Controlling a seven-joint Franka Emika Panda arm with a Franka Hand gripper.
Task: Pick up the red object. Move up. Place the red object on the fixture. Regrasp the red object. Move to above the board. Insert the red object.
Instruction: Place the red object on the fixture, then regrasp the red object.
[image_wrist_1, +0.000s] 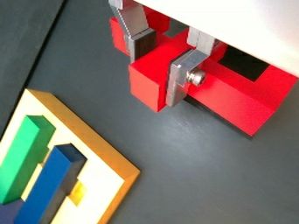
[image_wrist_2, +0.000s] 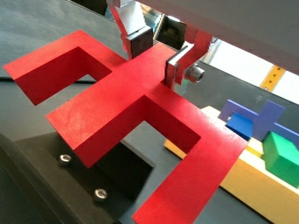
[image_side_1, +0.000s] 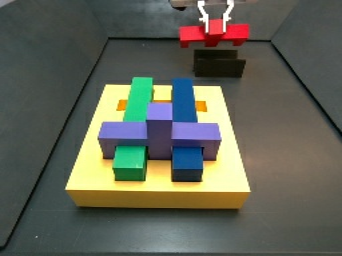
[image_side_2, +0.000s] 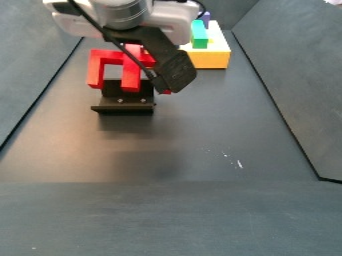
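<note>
My gripper (image_side_1: 218, 14) is shut on the red object (image_side_1: 214, 35), a bright red bar with short prongs. In both wrist views the silver fingers (image_wrist_1: 181, 74) clamp one of its ribs from both sides. It shows large in a wrist view (image_wrist_2: 105, 105), with my gripper (image_wrist_2: 158, 52) on its middle rib. The red object hangs at the top of the fixture (image_side_1: 219, 65). In a side view it (image_side_2: 114, 70) sits right at the fixture (image_side_2: 123, 104); I cannot tell whether they touch. The fixture's dark plate with screws (image_wrist_2: 82, 166) lies below the piece. The board (image_side_1: 160, 175) lies nearer the camera.
The board carries green (image_side_1: 139, 100), blue (image_side_1: 183, 100) and purple (image_side_1: 160, 135) blocks. Its corner shows in the wrist views (image_wrist_1: 100, 162) (image_wrist_2: 251, 175). Dark tray walls (image_side_1: 301, 80) line the floor's edges. In a side view the board (image_side_2: 207, 55) lies behind the arm.
</note>
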